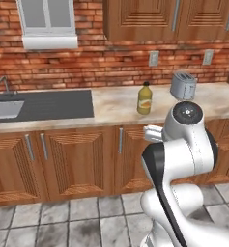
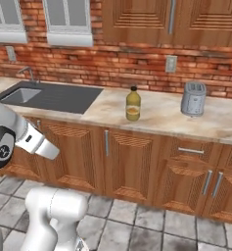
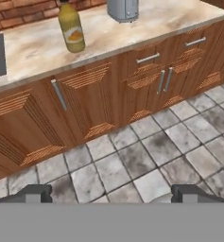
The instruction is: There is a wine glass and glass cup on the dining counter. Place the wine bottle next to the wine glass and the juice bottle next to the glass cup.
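Juice bottle (image 1: 144, 98) is standing upright on the brick-backed cabinet worktop (image 1: 111, 103), between the sink (image 1: 7, 108) and the toaster (image 1: 183, 85), well apart from both; nothing is touching it. Gripper (image 3: 111, 193) is hanging open and empty over the floor tiles (image 3: 146, 156), jaws spread wide, aiming at the cabinet doors below the worktop edge; it's well short of the bottle.

Handling, my read: squat rounded body, rigid, probably smooth and a bit slippery; likely some weight if it's full, so a low centre and not prone to tipping. Best hold looks like the body just above the orange-white label, or the shoulder under the black cap; the neck is short and risks the bottle pivoting. Body width versus the jaw spread is hard to judge from here.

Hard to make out: the cap is getting clipped at the top edge of the hand view; the toaster is cut off there too; fill level is unreadable; the arm is covering part of the cabinet front in the left base view.
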Available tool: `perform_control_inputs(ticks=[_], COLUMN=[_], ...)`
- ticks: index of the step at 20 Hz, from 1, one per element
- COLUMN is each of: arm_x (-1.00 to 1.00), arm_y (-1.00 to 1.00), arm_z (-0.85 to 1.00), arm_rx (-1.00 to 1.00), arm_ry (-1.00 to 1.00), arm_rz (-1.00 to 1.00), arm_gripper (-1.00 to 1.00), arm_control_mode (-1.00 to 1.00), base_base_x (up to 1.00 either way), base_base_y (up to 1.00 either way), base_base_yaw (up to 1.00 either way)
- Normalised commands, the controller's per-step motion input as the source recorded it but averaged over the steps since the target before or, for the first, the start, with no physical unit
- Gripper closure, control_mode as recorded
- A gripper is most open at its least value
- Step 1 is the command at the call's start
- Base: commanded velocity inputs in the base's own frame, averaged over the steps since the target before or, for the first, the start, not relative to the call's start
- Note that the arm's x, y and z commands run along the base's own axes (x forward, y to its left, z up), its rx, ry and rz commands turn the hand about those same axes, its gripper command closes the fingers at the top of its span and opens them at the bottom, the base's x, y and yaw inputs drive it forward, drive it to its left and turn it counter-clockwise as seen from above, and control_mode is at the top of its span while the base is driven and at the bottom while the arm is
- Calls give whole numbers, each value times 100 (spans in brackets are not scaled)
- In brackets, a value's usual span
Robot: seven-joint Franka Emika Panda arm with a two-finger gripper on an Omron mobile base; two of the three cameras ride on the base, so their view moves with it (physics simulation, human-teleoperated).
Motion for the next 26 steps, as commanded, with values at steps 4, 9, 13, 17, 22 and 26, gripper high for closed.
perform_control_inputs(ticks=[4,9,13,17,22,26], arm_x=[0,0,0,0,0,0], arm_y=[0,0,0,0,0,0], arm_z=[0,0,0,0,0,0], arm_rx=[0,0,0,0,0,0], arm_ry=[0,0,0,0,0,0], arm_rz=[0,0,0,0,0,0], arm_gripper=[-100,-100,-100,-100,-100,-100], arm_control_mode=[100,100,100,100,100,100], base_base_x=[63,69,67,65,31,27], base_base_y=[-49,-47,-45,-32,-19,-5], base_base_yaw=[2,0,0,5,2,0])
